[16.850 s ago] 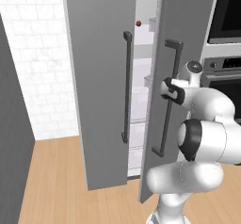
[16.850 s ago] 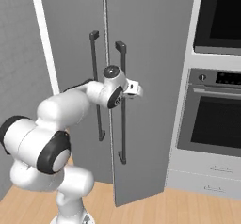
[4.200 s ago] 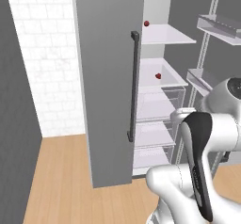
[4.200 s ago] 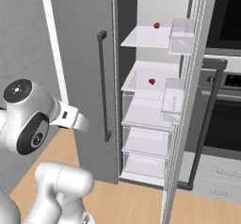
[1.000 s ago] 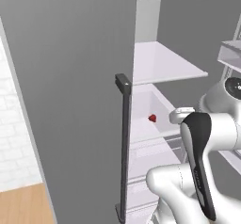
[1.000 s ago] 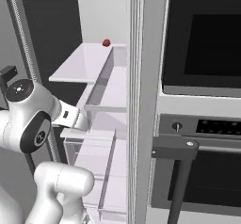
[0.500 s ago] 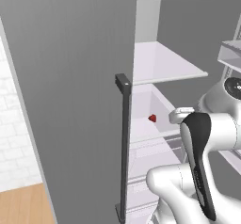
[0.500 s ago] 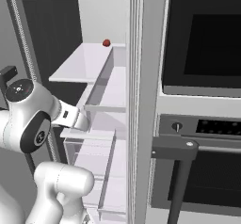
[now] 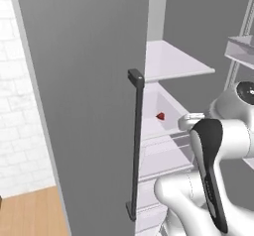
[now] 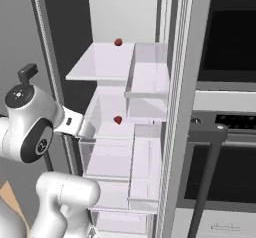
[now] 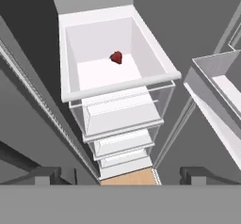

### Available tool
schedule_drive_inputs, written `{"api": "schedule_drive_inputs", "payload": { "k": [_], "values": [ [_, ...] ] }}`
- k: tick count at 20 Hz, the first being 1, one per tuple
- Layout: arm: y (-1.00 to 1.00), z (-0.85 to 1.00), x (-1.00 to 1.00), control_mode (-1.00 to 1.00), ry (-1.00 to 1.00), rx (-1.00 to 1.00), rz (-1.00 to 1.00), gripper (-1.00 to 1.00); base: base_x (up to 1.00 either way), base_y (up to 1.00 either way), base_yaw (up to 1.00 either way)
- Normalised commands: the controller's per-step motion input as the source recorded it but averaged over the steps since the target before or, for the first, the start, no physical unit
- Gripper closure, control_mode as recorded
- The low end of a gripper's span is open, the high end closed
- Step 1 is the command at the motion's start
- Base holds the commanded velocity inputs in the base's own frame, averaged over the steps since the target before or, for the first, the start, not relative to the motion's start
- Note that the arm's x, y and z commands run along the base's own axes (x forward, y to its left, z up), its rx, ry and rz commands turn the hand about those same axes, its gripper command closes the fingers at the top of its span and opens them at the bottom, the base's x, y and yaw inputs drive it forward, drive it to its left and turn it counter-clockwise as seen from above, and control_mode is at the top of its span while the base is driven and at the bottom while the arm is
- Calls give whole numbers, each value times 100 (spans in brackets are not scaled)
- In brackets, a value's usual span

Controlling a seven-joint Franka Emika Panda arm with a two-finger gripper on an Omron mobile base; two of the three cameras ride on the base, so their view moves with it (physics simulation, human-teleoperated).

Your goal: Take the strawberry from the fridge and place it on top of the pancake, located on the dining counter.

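The tall grey fridge point(image 9: 94, 81) stands open. A tiny bright red strawberry point(image 11: 116, 57) lies in its white upper drawer point(image 11: 159, 58). The two-finger gripper point(image 11: 121, 173) hovers above, jaws spread wide, holding nothing.

Flat, even rendered light with soft shadows and no glare; the fridge point(image 9: 99, 81) interior reads bright white, edges slightly soft and blurry.

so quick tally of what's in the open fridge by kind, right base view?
Red berries: 2, one on the upper shelf, one in the bin below
Clear drawers: 3
Door bins: 2
Total: 7
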Motion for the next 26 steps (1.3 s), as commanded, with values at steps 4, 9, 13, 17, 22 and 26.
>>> {"api": "schedule_drive_inputs", "payload": {
  "k": [4,9,13,17,22,26],
  "values": [
    [0,0,0,100,0,0,0,-100,37,-29,0],
    [0,0,0,100,0,0,0,-100,33,-52,0],
    [0,0,0,100,0,0,0,-100,69,6,2],
    [0,0,0,100,0,0,0,-100,57,30,0],
    [0,0,0,100,0,0,0,-100,41,2,1],
    [4,-7,29,-100,0,0,8,-100,21,4,3]
  ]
}}
